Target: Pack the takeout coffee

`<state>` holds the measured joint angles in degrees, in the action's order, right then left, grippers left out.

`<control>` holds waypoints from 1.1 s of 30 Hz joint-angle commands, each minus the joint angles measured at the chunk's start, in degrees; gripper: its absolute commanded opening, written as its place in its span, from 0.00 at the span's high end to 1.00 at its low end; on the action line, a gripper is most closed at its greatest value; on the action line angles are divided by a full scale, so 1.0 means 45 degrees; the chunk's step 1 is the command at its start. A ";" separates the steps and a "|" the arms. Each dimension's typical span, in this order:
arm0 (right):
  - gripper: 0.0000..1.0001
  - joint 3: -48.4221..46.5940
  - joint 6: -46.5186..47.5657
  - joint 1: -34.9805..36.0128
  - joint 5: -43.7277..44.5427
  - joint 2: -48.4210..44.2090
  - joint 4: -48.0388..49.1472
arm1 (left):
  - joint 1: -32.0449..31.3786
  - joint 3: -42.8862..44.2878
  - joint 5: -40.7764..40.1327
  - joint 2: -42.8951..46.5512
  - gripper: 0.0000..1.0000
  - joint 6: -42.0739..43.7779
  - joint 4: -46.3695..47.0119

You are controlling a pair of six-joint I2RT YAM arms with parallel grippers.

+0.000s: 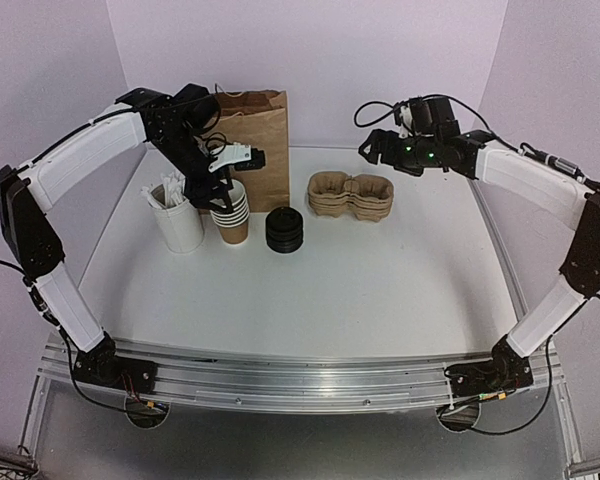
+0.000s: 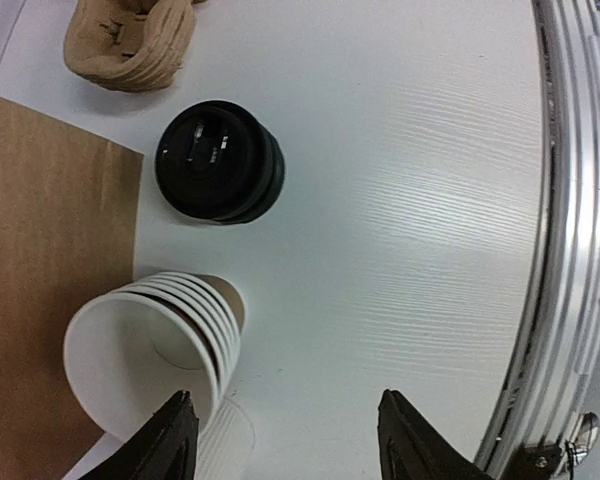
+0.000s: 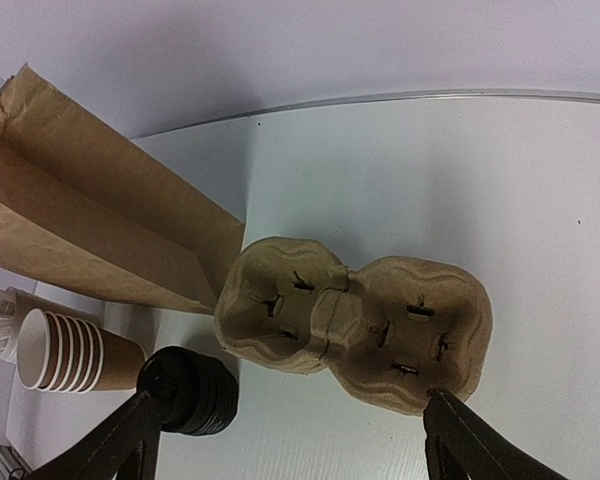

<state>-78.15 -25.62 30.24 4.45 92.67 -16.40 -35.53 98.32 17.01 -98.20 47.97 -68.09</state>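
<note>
No single lidded brown cup shows in any view; the takeout coffee is out of view. A stack of lidless brown cups (image 1: 232, 215) stands left of centre, beside a stack of black lids (image 1: 284, 229). My left gripper (image 1: 220, 188) hangs open and empty just above the cup stack. In the left wrist view its fingers (image 2: 170, 440) straddle the stack's edge (image 2: 150, 350), with the lids (image 2: 220, 162) beyond. My right gripper (image 1: 372, 148) is open and empty, raised above the stack of pulp cup carriers (image 1: 351, 193); the right wrist view shows the carriers (image 3: 350, 325) between its fingers (image 3: 470, 445).
A brown paper bag (image 1: 252, 140) stands upright at the back, behind the cups. A tall white cup of wrapped straws (image 1: 178, 220) stands left of the cup stack. The metal rail (image 1: 300, 372) runs along the table's near edge.
</note>
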 commanded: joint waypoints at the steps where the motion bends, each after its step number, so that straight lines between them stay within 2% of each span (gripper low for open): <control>1: 0.14 -0.0426 -0.0168 0.0234 -0.0169 0.0327 -0.0009 | 0.0137 -0.0690 -0.1428 -0.0223 0.37 0.0948 0.1997; 9: 0.14 -0.0647 -0.0101 0.0351 -0.0339 0.0540 0.0032 | 0.0161 -0.0979 -0.1401 -0.0993 0.45 0.0592 0.2717; 18: 0.14 -0.0631 0.0124 0.0371 -0.0231 0.0495 0.0032 | 0.0358 -0.0116 -0.1014 -0.1795 0.67 0.0041 0.1968; 29: 0.14 -0.0976 0.0376 0.0370 -0.0297 0.0788 0.0033 | 0.0659 0.0546 -0.0636 -0.2175 0.83 -0.0509 0.1276; 33: 0.14 -0.1113 0.0472 0.0370 -0.0406 0.0829 0.0036 | 0.0689 0.0811 -0.0408 -0.2129 0.96 -0.0765 0.1095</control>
<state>-80.57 -24.64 31.55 3.51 95.54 -16.45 -32.80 98.35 13.11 -107.40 46.20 -61.38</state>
